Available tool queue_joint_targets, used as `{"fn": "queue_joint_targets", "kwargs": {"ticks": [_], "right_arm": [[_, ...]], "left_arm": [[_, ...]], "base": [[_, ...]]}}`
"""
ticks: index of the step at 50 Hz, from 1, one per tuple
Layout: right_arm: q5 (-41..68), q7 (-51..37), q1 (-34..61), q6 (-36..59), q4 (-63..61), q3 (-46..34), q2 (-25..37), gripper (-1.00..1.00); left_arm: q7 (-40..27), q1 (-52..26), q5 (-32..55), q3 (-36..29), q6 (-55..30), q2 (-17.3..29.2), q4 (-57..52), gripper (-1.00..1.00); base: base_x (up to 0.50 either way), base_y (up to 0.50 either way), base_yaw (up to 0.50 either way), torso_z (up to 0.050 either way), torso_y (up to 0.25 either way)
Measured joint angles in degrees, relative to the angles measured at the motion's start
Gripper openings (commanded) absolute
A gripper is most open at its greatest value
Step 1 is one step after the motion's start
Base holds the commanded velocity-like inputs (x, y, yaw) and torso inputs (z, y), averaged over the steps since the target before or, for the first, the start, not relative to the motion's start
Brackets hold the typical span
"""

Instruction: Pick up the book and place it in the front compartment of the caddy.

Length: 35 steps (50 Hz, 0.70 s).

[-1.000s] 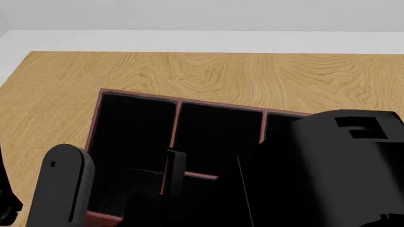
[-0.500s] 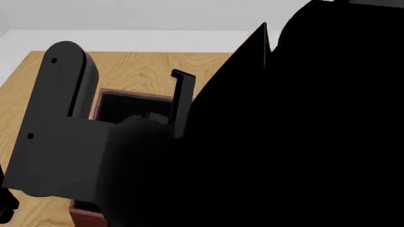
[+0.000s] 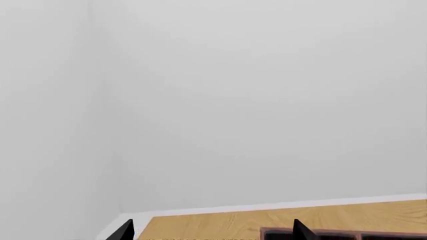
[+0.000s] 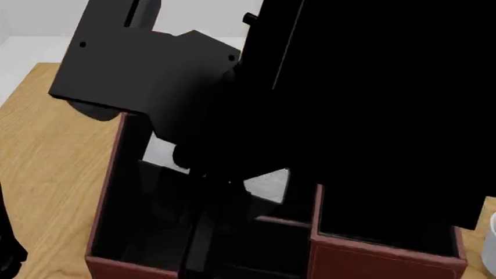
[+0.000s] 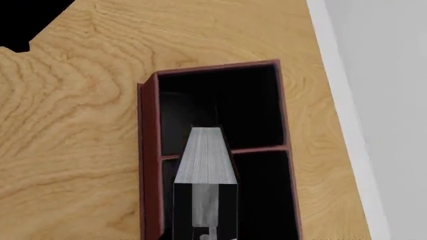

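A wooden table [image 5: 73,125] and a white mug [image 4: 489,247].

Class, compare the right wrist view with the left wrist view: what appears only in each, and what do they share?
Only the right wrist view shows the book, white page edge toward the camera, above the caddy's black compartments and cross divider. Only the left wrist view shows mostly grey wall, with two dark jaw tips at its edge. Both show the grey wall, the wooden table and a strip of the caddy's red-brown rim.
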State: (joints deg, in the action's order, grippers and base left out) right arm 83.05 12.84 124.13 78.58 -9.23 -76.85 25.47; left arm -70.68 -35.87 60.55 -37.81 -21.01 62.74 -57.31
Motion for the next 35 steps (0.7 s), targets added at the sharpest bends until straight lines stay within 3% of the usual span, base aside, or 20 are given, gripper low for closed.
{"fn": "queue_joint_targets", "kwargs": {"ticks": [17, 35], "right_arm": [[-11.2, 14.4, 1.0, -4.9, 11.8, -6.2, -3.5, -1.00], [-22.3, 29.4, 3.0, -10.0, 26.6, -15.0, -12.6, -1.00]], "left_arm": [[0.6, 0.7, -1.2, -0.7, 0.5, -0.3, 0.7, 1.00], [1.3, 2.0, -2.5, -1.1, 1.9, -0.3, 1.7, 1.00]], "base": [[0.00, 0.00, 0.00, 0.000, 0.001], [0.00, 0.00, 0.00, 0.000, 0.001]]}}
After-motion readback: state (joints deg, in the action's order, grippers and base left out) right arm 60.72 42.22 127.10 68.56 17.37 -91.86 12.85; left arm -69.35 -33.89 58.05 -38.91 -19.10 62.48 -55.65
